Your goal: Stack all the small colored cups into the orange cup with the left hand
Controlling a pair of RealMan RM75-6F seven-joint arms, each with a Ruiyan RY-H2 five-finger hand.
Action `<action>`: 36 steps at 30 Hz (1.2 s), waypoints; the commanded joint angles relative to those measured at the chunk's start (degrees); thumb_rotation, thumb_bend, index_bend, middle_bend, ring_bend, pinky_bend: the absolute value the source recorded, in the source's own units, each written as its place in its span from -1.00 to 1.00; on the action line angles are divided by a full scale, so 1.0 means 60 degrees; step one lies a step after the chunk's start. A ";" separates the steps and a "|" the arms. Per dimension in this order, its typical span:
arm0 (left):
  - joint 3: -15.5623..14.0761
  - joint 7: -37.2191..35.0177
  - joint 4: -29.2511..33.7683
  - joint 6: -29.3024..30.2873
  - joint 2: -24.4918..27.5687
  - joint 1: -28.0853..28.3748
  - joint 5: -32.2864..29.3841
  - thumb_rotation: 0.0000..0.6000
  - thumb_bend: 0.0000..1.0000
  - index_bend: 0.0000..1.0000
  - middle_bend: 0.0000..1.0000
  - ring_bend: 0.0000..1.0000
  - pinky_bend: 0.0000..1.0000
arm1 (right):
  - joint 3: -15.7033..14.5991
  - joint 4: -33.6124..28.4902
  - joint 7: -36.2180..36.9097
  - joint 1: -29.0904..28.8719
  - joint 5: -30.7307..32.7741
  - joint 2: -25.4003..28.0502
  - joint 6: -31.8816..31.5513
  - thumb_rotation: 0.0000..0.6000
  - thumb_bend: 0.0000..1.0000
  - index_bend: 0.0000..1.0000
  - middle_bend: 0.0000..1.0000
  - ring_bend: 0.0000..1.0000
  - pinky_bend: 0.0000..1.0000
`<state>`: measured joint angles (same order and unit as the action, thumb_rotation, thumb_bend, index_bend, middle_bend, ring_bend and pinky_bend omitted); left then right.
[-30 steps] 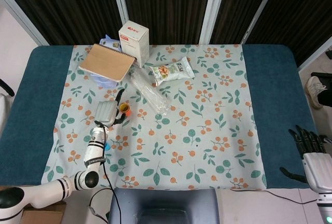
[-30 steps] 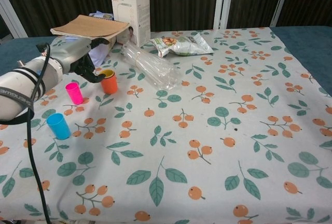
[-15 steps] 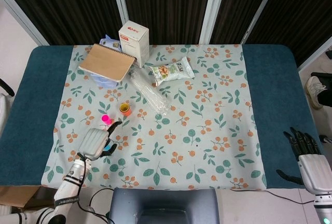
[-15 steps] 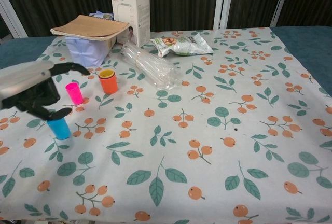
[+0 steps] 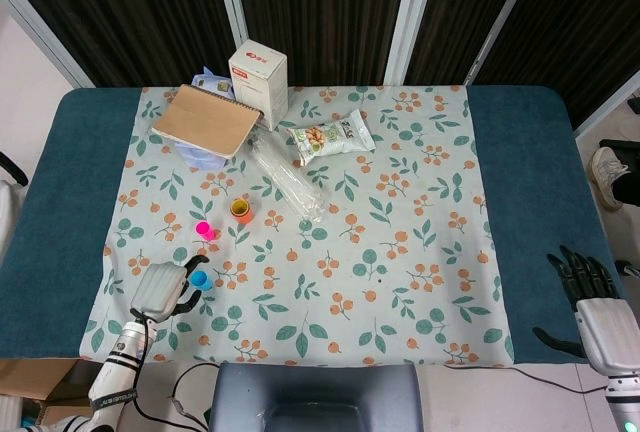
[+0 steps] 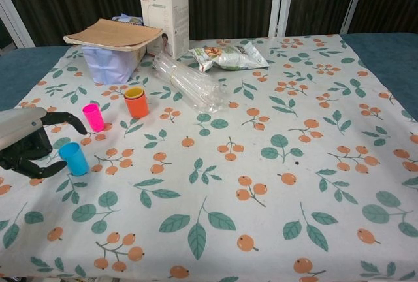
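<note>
The left hand [image 6: 26, 143] is low over the table's [image 5: 520, 152] front left part, just left of the blue cup [image 6: 73, 158]. Its fingers are curled loosely and apart, and it holds nothing. The pink cup [image 6: 93, 117] stands upright a little further back. The orange cup [image 6: 136, 102], with a yellow cup nested inside, stands behind it toward the middle. The right hand [image 5: 600, 317] hangs past the table's front right corner with fingers spread and nothing in it.
</note>
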<state>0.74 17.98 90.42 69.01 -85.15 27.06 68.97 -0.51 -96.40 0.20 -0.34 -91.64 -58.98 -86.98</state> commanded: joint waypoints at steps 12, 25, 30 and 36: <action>0.0259 -0.0284 -0.0609 -0.0379 -0.0385 -0.0076 -0.0016 1.00 -0.29 -0.20 1.00 1.00 1.00 | -0.0009 -0.0003 -0.0038 -0.0004 -0.0009 -0.0007 0.0009 1.00 -0.61 -1.00 -1.00 -1.00 -1.00; 0.0734 -0.0315 -0.0571 -0.0443 -0.0336 0.0033 0.0017 1.00 -0.28 0.05 1.00 1.00 1.00 | -0.0012 -0.0014 -0.0104 -0.0009 -0.0005 -0.0034 0.0024 1.00 -0.61 -1.00 -1.00 -1.00 -1.00; 0.1618 0.0095 0.0207 -0.0395 -0.0193 0.0560 -0.0130 1.00 -0.28 0.06 1.00 1.00 1.00 | -0.0009 -0.0024 -0.0166 -0.0033 0.0013 -0.0057 0.0075 1.00 -0.61 -1.00 -1.00 -1.00 -1.00; 0.3034 0.1106 0.0011 -0.0716 -0.0775 0.1724 -0.1328 1.00 -0.28 0.04 1.00 1.00 1.00 | 0.0020 -0.0014 -0.0094 -0.0029 0.0076 -0.0034 0.0065 1.00 -0.61 -1.00 -1.00 -1.00 -1.00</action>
<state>15.77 21.79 91.44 65.80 -88.01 34.34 64.39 -0.42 -96.52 -0.42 -0.54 -91.21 -59.21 -86.56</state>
